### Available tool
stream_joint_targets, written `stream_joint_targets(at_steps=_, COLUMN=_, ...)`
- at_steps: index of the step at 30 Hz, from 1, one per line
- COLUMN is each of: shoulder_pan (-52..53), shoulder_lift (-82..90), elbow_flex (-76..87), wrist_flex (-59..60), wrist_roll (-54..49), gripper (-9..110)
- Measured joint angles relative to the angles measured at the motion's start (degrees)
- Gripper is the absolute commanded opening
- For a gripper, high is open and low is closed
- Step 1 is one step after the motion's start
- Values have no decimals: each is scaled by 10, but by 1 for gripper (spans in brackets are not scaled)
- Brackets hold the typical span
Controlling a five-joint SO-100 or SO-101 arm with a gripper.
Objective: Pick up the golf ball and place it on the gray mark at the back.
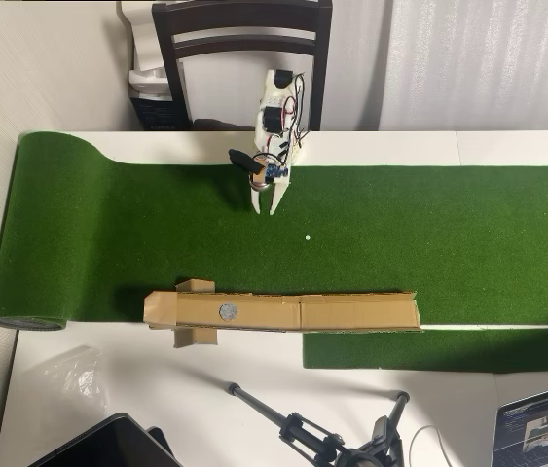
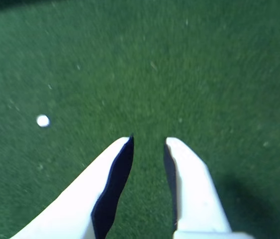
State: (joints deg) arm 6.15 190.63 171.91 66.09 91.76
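The turf [image 1: 108,224] is looking like a rough, matt green carpet with short fibres. At the lower middle of the overhead view, the cardboard strip [image 1: 351,313] is showing plain brown paper board, matt, with a flat gray mark [image 1: 227,312] printed on it. The gripper [image 2: 148,141] is appearing as smooth white plastic, with dark matt lining inside its fingers [image 2: 112,184].

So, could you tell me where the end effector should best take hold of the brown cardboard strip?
Probably the long edge of the cardboard strip facing the end effector, near mid-length, from above with jaws astride it. It lies flat and looks wider than the open end effector, so only an edge offers a pinch.
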Motion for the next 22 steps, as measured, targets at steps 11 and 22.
stream_joint_targets(at_steps=11, shoulder_pan=0, shoulder_lift=3, elbow_flex=67, wrist_flex=0, wrist_roll=0, gripper=11)
stream_joint_targets(at_steps=22, shoulder_pan=-40, shoulder_lift=3, elbow_flex=68, wrist_flex=29, wrist_roll=-4, gripper=0)
